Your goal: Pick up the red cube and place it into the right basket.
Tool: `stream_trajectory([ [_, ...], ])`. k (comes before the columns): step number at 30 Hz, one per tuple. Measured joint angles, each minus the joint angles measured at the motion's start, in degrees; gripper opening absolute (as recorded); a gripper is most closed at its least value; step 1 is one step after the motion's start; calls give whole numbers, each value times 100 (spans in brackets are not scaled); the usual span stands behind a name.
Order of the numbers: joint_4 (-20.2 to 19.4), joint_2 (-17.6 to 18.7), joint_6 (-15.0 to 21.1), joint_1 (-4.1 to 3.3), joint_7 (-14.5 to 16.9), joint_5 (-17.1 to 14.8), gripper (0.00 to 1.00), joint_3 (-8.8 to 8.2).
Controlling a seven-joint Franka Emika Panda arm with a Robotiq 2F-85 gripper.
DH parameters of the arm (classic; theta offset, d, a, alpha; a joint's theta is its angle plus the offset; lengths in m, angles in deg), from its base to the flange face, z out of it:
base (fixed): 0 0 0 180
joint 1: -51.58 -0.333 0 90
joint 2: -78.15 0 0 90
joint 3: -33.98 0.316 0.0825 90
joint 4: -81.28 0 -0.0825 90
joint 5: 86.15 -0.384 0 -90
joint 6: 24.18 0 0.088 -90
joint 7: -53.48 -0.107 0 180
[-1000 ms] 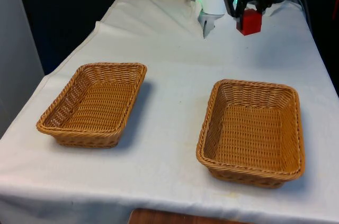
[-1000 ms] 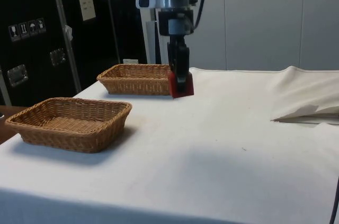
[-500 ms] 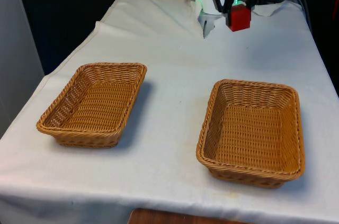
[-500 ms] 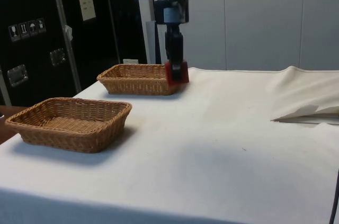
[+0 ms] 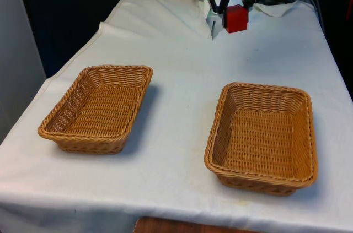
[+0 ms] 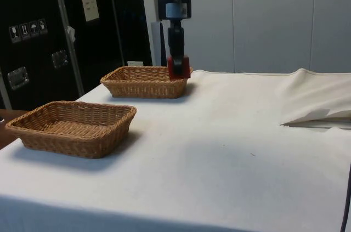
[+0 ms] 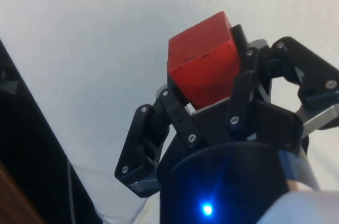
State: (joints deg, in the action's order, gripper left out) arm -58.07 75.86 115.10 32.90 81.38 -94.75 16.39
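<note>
The red cube (image 5: 236,18) hangs in the air above the table's far end, with my gripper (image 5: 234,8) shut on it. From the side, the red cube (image 6: 178,67) and my gripper (image 6: 176,62) sit well above the cloth, in line with the farther basket (image 6: 143,81). Close up, the red cube (image 7: 204,60) is clamped between the black fingers (image 7: 177,115) over white cloth. The right basket (image 5: 262,136), woven and brown, stands empty at the front view's right, nearer the camera than the cube.
A second woven basket (image 5: 98,106) stands empty at the front view's left. In the side view the nearer basket (image 6: 70,126) sits by the table edge. A fold of the cloth (image 6: 318,108) rises at the side view's right.
My gripper has risen with the red cube and moved toward the front view's left. In the side view it has shifted left and upward. Both baskets stay where they were.
</note>
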Motion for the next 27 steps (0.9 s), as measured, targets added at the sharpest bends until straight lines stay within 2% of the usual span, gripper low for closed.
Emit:
stream_trajectory([
  [1, 46, 23, -29, 6, 34, 0, 1, -57],
  [3, 46, 23, -29, 6, 34, 0, 1, -57],
  [8, 206, 80, -155, 17, 86, 11, 1, -183],
  [20, 584, 189, -447, 40, 69, 264, 1, -470],
  [27, 773, 350, -493, 46, 34, 355, 1, -590],
])
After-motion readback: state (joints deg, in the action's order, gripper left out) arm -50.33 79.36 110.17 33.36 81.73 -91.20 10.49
